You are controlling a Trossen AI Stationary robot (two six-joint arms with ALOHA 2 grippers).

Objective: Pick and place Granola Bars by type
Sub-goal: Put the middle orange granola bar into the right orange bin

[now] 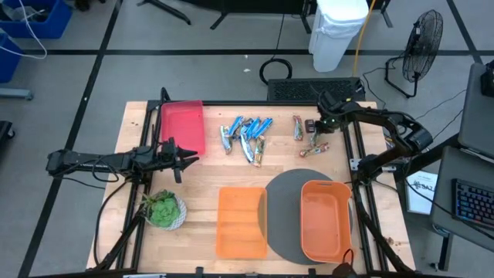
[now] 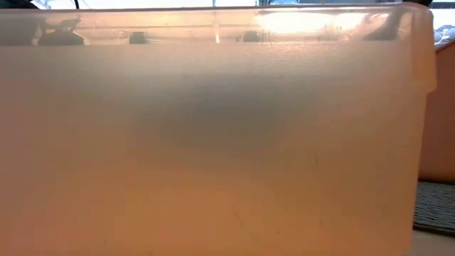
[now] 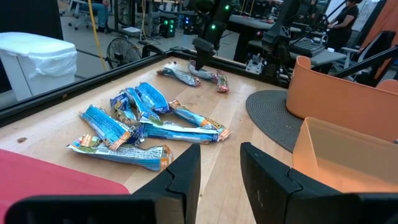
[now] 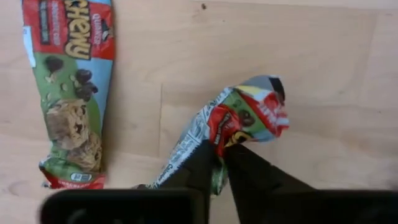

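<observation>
Several blue-wrapped granola bars (image 1: 245,137) lie in a loose pile on the wooden table, also seen in the left wrist view (image 3: 134,124). A smaller group with red-and-green wrappers (image 1: 309,137) lies to their right. My right gripper (image 4: 221,152) stands over that group, shut on a crumpled red-and-green bar (image 4: 239,121); another bar (image 4: 71,93) lies flat beside it. My left gripper (image 3: 221,168) is open, hovering by the red tray (image 1: 183,123), left of the blue pile. My right gripper pinches the crumpled red-and-green bar between its two fingers (image 4: 249,171), across the wrapper's middle (image 4: 217,134), coming from above and pointing down. The wrapper is bunched at the pinch, and both ends stick out to either side. Whether it is off the wood, I cannot tell.
An orange flat tray (image 1: 241,220) and an orange bin (image 1: 324,218) on a grey round mat (image 1: 282,205) sit near the front edge. A plant in a white bowl (image 1: 164,208) stands front left. An orange bin wall (image 2: 213,142) fills the low view.
</observation>
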